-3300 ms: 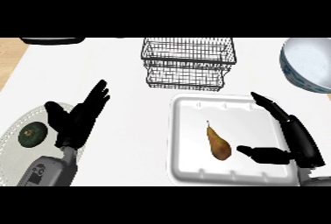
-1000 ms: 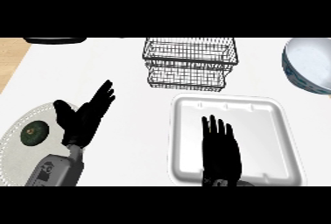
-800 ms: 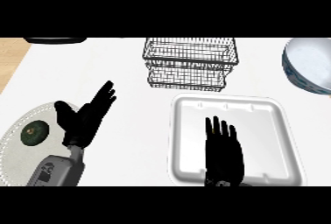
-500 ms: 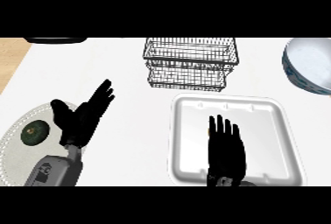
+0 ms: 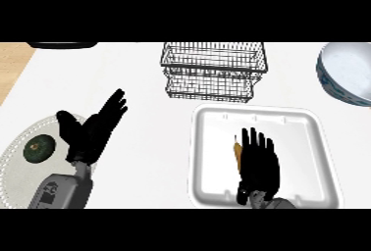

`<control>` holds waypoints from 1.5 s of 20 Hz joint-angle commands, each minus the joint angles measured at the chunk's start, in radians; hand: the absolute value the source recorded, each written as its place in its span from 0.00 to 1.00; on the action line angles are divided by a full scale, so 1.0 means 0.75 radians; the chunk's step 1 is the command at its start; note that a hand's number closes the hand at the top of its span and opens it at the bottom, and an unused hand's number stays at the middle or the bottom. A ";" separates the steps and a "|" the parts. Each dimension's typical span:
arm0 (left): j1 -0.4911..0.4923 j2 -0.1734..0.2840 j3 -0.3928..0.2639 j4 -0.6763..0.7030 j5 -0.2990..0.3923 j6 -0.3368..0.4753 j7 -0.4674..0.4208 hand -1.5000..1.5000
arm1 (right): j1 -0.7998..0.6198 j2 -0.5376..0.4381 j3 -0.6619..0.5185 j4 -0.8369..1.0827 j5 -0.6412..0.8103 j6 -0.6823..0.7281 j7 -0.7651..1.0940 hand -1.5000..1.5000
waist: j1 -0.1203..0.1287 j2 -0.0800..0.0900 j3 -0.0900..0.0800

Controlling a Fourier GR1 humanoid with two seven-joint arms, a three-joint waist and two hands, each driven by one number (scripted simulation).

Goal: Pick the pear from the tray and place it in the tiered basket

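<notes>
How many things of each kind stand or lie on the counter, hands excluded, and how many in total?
Pear: 1
Tray: 1
Tiered basket: 1
Plate: 1
Dark green fruit: 1
Bowl: 1
Dark object at the far edge: 1
Total: 7

Right robot hand (image 5: 258, 162) flat over pear (image 5: 236, 149) in tray (image 5: 210, 122); tiered basket (image 5: 211, 70) beyond.

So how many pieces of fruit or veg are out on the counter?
2. A pear lies on the white tray, mostly hidden under the right hand. A dark green round one sits on the plate at the left. More could be hidden under the hands.
</notes>
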 commanded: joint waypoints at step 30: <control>0.074 -0.083 0.055 -0.063 -0.085 -0.076 0.012 0.50 | 0.026 0.086 -0.137 0.308 0.051 -0.303 -0.322 1.00 | 0.000 -0.001 0.000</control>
